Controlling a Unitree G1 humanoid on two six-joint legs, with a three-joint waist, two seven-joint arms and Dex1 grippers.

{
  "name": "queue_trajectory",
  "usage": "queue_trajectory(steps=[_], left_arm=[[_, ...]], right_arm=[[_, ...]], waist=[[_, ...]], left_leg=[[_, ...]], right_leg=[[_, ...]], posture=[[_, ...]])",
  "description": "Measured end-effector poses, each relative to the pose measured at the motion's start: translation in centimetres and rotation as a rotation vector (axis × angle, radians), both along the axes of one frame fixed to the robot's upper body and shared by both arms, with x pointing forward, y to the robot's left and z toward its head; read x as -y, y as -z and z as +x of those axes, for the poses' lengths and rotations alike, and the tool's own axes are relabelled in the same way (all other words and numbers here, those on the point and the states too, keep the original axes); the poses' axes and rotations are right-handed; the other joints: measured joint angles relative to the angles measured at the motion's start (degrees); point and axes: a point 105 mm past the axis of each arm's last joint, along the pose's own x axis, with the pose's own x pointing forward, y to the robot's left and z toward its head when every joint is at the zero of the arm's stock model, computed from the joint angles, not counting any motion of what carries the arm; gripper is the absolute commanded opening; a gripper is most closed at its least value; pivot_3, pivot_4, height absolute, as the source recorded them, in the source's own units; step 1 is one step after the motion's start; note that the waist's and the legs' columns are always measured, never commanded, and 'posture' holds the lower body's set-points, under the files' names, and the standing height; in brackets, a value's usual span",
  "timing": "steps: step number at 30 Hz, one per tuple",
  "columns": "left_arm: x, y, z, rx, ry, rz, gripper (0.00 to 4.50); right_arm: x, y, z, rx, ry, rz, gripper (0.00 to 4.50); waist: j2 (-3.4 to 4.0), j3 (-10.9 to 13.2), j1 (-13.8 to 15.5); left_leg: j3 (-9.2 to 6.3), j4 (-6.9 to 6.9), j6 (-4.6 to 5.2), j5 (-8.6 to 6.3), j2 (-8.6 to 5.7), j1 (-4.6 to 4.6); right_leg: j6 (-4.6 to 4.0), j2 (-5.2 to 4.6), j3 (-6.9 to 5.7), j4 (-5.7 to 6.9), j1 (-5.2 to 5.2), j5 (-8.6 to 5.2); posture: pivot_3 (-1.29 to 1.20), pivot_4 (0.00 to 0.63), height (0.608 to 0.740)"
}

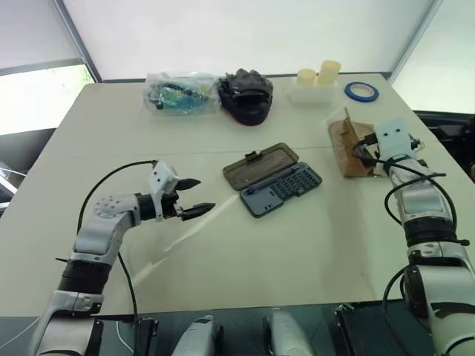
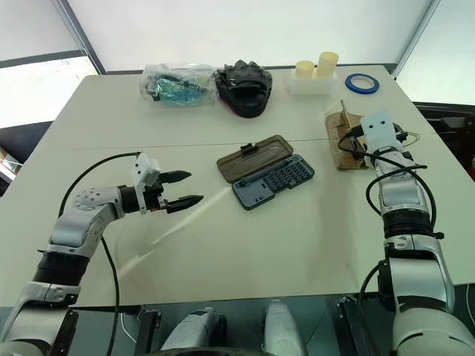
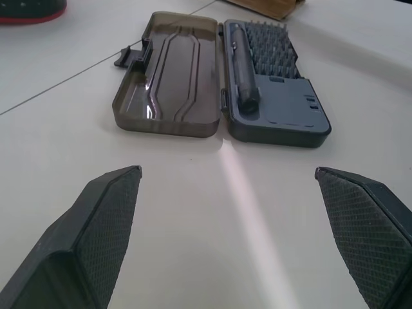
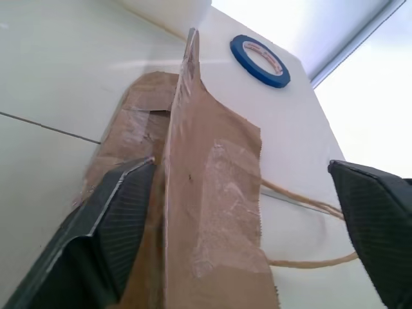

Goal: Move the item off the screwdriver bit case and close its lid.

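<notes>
Paper bag (image 1: 349, 148) lies far right, off the case (image 1: 282, 189). Lid (image 1: 260, 166) needs shutting (both pincers (image 1: 194, 197) (image 4: 241, 222) gape empty).

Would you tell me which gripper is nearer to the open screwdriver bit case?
Left. The left gripper hovers open just beside the screwdriver bit case, pointing at it; the right gripper is farther off, open around the paper bag.

The left arm reaches forward from the robot's left side, elbow bent, its end effector (image 1: 194, 196) pointing toward the middle with both black fingers (image 3: 106, 219) spread wide and nothing between them. The right arm stretches straight ahead on the robot's right, its end effector (image 4: 248, 222) level, with fingers standing far apart.
</notes>
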Motion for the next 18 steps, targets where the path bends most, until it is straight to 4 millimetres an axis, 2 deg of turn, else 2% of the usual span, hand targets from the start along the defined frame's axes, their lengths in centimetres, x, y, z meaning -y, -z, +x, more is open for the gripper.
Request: queue_trajectory(steps=[3,4,6,7,9,11,13,18], left_arm=[[-0.8,-0.5,0.4,0.008,-0.038,-0.018,4.5],[-1.2,-0.7,1.0,0.012,-0.06,-0.024,4.5],[-1.7,-1.2,2.2,0.043,-0.098,-0.014,4.5],[-1.9,-1.7,3.2,0.076,-0.115,0.003,4.5],[-2.3,-2.2,4.5,0.111,-0.135,0.03,4.5],[-1.7,-2.7,5.7,0.134,-0.12,0.042,4.5],[-0.9,-3.0,6.9,0.152,-0.107,0.055,4.5],[2.1,-3.8,9.3,0.173,-0.053,0.092,4.5]], right_arm=[[-1.8,-3.3,-2.1,0.093,-0.087,0.038,4.46],[-2.9,-4.6,-3.0,0.124,-0.135,0.104,4.46],[-5.5,-6.3,-4.6,0.144,-0.272,0.232,4.46],[-7.8,-6.4,-6.0,0.105,-0.394,0.291,4.46],[-11.9,-4.7,-8.3,-0.026,-0.598,0.338,4.46],[-14.3,-2.1,-10.0,-0.175,-0.699,0.38,4.46],[-15.1,-0.1,-10.8,-0.268,-0.714,0.4,4.46],[-15.9,1.6,-11.7,-0.352,-0.716,0.394,4.46]], waist=[[0.03,0.0,0.25],[0.03,0.0,0.41],[0.01,-0.01,0.88],[-0.02,-0.02,1.15],[-0.04,-0.03,1.75],[-0.05,-0.02,2.85],[-0.08,-0.02,3.52],[-0.2,0.03,3.75]], left_leg=[[0.0,0.0,0.0,0.0,0.0,-0.01],[-0.01,-0.01,0.0,0.0,0.02,-0.03],[-0.04,0.01,0.0,0.0,0.06,-0.03],[-0.09,0.04,0.0,0.0,0.06,-0.02],[-0.19,0.09,0.0,0.0,0.02,-0.01],[-0.2,0.15,0.01,0.0,-0.12,-0.02],[-0.25,0.21,0.03,0.0,-0.21,-0.03],[-0.2,0.17,0.04,-0.01,-0.21,-0.05]], right_leg=[[0.0,0.0,0.01,0.02,-0.02,0.0],[0.0,0.02,0.0,0.03,-0.01,0.0],[0.0,0.07,-0.01,0.03,0.06,0.0],[0.0,0.08,-0.03,0.02,0.13,0.0],[0.0,0.07,-0.07,0.01,0.21,0.0],[0.0,-0.02,-0.06,0.01,0.25,0.0],[0.0,-0.06,-0.07,0.01,0.29,0.0],[0.01,-0.08,-0.13,0.03,0.22,0.01]], posture=[[0.0,0.15,0.74],[0.0,0.15,0.74],[0.0,0.15,0.74],[0.0,0.15,0.74],[0.0,0.15,0.74],[0.0,0.15,0.74],[0.0,0.15,0.74],[0.0,0.15,0.74]])
